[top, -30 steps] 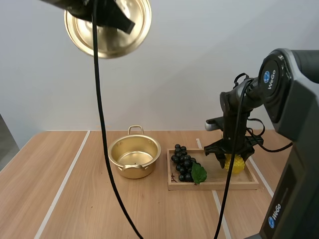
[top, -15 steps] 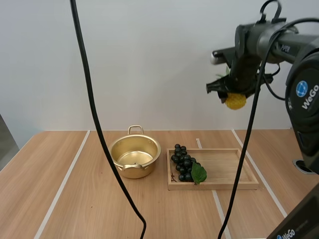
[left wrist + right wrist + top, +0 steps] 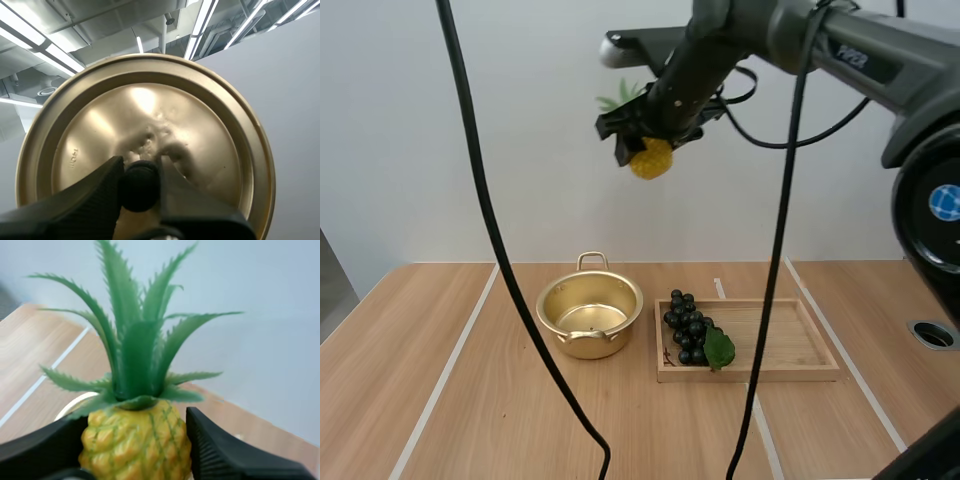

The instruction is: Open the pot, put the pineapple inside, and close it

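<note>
Gold-coloured pot [image 3: 590, 315] sits open on the wood worktop [image 3: 440, 340], one loop handle pointing to the back wall. Just beside it, on its R, is a shallow wooden tray [image 3: 800, 352] w/ a bunch of dark grapes [image 3: 687, 328] and a green leaf lying at the end nearest the pot.

Pineapple [image 3: 651, 158] is up in the air, well above the worktop, in the R claw [image 3: 650, 146]. The R arm reaches in from the R side, high across the wall. From the high view the fruit hangs approx. above the pot's R edge, but depth is hard to judge, so can't say it's directly over it. In the R wrist view the two black fingers [image 3: 220, 455] press the yellow body from either side, partly closed on it, green crown standing up between them and beyond.

L claw [image 3: 140, 172] is pinched on the black knob [image 3: 139, 187] of the lid [image 3: 210, 145]: fingers tight on both sides of the knob. The lid's gold top faces the L wrist camera, tilted slightly down, away from the ceiling.
</note>
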